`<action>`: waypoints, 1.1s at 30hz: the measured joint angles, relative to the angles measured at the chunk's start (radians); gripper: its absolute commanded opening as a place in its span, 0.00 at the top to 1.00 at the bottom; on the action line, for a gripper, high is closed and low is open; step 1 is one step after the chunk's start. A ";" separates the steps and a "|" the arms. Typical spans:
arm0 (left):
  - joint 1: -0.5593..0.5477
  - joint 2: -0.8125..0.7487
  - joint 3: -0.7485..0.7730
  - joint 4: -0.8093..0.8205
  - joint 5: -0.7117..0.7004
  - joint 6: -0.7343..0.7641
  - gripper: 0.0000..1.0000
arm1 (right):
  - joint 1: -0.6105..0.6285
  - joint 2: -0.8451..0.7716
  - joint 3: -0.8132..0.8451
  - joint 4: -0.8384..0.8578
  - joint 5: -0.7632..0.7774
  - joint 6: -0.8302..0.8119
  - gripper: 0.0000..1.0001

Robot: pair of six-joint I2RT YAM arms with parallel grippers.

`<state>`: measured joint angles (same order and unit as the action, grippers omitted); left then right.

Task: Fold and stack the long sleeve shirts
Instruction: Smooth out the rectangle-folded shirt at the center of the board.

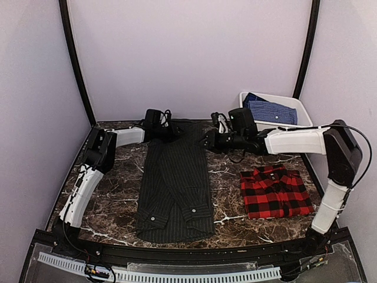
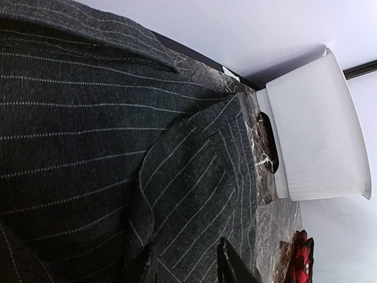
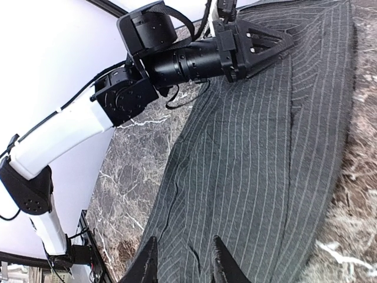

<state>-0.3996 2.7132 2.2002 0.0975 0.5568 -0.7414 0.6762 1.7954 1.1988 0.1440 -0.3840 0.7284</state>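
The charcoal pinstripe shirt [image 1: 175,188] lies lengthwise on the middle of the table, sleeves folded in, cuffs near the front. It fills the left wrist view [image 2: 118,147] and the right wrist view [image 3: 259,165]. My left gripper [image 1: 172,133] is at the middle of the shirt's far part, jaws apart with cloth between the fingertips [image 2: 187,265]. My right gripper [image 1: 206,141] is at the far right corner, jaws apart over the cloth [image 3: 181,265]. The red-and-black plaid shirt [image 1: 275,191] lies folded on the right, also in the left wrist view [image 2: 300,259].
A white bin [image 1: 297,106] holding a blue shirt [image 1: 270,111] stands at the back right, also in the left wrist view [image 2: 312,130]. The marble table [image 1: 230,177] is walled by pale panels. The left arm [image 3: 177,62] reaches across in the right wrist view.
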 measured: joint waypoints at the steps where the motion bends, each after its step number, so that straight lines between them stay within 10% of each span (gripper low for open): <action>1: 0.001 0.000 0.005 0.000 0.000 -0.004 0.63 | 0.000 -0.023 -0.019 -0.006 0.006 -0.005 0.72; 12: 0.003 -0.063 -0.033 -0.040 0.017 0.011 0.52 | 0.002 -0.062 -0.056 -0.074 0.026 -0.070 0.70; 23: -0.009 -0.689 -0.787 0.218 0.050 -0.039 0.57 | 0.004 -0.100 -0.109 -0.089 0.019 -0.084 0.70; 33: -0.039 -0.603 -1.091 0.404 0.021 -0.172 0.60 | 0.004 -0.145 -0.171 -0.078 0.005 -0.078 0.70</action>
<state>-0.4385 2.1101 1.1095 0.5014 0.5781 -0.9131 0.6804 1.6508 1.0275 0.0658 -0.3794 0.6506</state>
